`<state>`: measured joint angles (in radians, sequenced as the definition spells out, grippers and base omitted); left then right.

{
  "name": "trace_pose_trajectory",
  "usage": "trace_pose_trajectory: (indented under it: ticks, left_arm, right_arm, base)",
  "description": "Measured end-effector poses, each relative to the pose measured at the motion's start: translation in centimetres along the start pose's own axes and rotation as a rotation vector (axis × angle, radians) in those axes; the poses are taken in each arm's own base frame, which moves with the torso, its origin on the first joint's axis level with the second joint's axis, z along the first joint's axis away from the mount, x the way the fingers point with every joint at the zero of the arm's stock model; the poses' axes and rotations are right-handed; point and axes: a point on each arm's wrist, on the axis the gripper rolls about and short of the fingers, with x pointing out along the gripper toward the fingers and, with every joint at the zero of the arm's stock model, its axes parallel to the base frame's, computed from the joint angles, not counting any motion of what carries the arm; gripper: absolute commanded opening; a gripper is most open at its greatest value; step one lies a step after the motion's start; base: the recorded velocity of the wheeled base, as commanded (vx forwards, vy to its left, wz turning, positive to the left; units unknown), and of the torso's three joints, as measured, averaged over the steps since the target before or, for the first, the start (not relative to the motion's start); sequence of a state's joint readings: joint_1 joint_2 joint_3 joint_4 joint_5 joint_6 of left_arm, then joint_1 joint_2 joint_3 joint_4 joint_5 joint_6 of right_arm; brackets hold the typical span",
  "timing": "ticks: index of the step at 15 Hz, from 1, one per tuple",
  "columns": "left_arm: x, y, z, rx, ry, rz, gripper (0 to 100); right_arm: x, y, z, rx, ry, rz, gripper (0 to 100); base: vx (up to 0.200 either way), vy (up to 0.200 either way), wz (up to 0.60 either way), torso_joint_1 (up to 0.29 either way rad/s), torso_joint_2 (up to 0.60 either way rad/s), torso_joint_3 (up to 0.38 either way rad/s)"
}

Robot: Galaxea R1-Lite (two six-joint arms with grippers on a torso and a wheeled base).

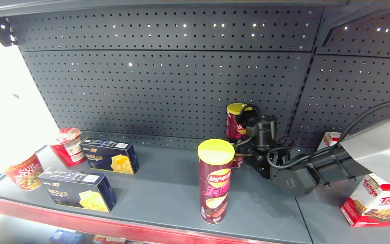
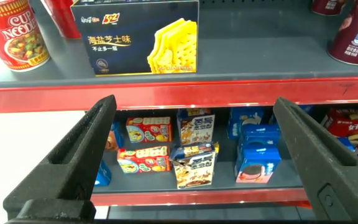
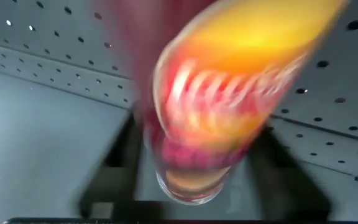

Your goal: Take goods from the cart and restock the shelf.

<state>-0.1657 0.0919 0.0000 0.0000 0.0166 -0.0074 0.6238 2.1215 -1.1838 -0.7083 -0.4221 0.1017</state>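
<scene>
It was a shop: a pegboard-backed shelf (image 1: 168, 189) with a red edge held chip cans (image 1: 215, 179), cup noodles (image 1: 24, 171), cracker boxes (image 1: 78, 189).

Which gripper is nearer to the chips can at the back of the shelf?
Right. The right gripper is directly at the rear chips can; the left gripper is far off, before the shelf's front edge.
</scene>
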Motion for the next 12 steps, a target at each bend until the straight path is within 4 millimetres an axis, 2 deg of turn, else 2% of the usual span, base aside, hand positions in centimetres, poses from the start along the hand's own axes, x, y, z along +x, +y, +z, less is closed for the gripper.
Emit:
trace_pose_trajectory:
  ticks: [4,6,9,12]
  left_arm:
    - [0.0,0.0,0.0,0.0,0.0,0.0,100]
    - [0.0,0.0,0.0,0.0,0.0,0.0,100]
    - [0.0,0.0,0.0,0.0,0.0,0.0,100]
    - [0.0,0.0,0.0,0.0,0.0,0.0,100]
  right_arm:
    - [-0.2,0.0,-0.2,0.003,0.01,0.001,100]
    - [-0.9,-0.4,-0.3,-0.002,0.021,-0.001,100]
    - [-2.9,-1.4,-0.8,-0.019,0.059,-0.005,100]
    - [-5.7,-2.8,-1.4,-0.036,0.099,-0.002,100]
  base:
    - [0.0,0.0,0.0,0.0,0.0,0.0]
    - [0.0,0.0,0.0,0.0,0.0,0.0]
    - [0.0,0.0,0.0,0.0,0.0,0.0]
    - [0.0,0.0,0.0,0.0,0.0,0.0]
